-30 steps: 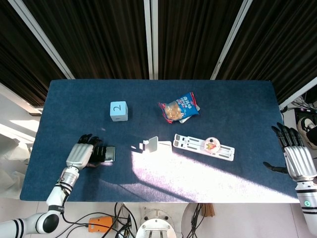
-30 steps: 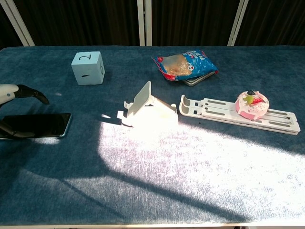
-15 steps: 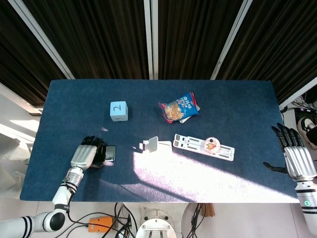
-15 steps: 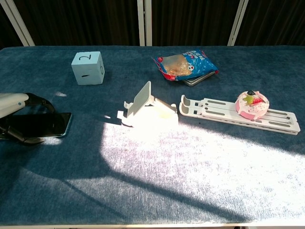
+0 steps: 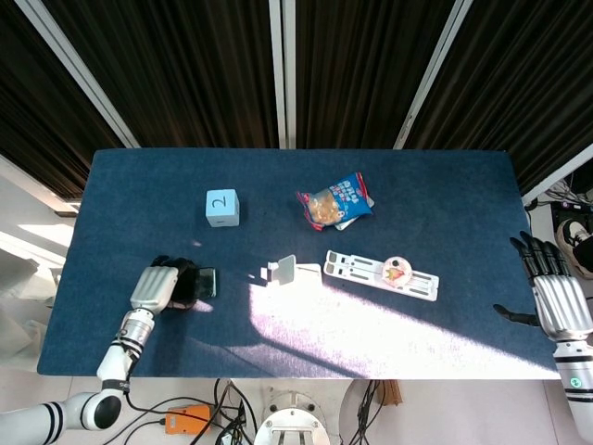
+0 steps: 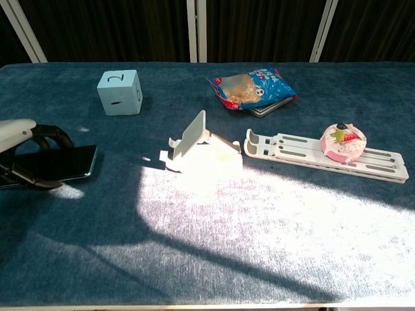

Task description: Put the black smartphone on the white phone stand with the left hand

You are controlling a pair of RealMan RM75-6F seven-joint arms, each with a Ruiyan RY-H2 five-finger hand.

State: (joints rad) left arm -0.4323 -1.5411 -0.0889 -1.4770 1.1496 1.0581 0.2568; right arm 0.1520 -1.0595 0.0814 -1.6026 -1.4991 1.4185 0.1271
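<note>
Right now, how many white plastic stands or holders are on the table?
2. The white phone stand sits near the table's middle, its back plate tilted up. A long flat white holder lies just to its right, with a small pink cake resting on it. None appears hidden.

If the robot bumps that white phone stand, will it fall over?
Probably it would slide rather than topple: the white phone stand sits on a wide flat base. It looks thin and light, so a nudge may shift it. Its backrest leans tilted, not upright.

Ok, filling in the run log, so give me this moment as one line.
phase: grasp | left hand grips black smartphone | white phone stand empty | right hand open, idle
</note>
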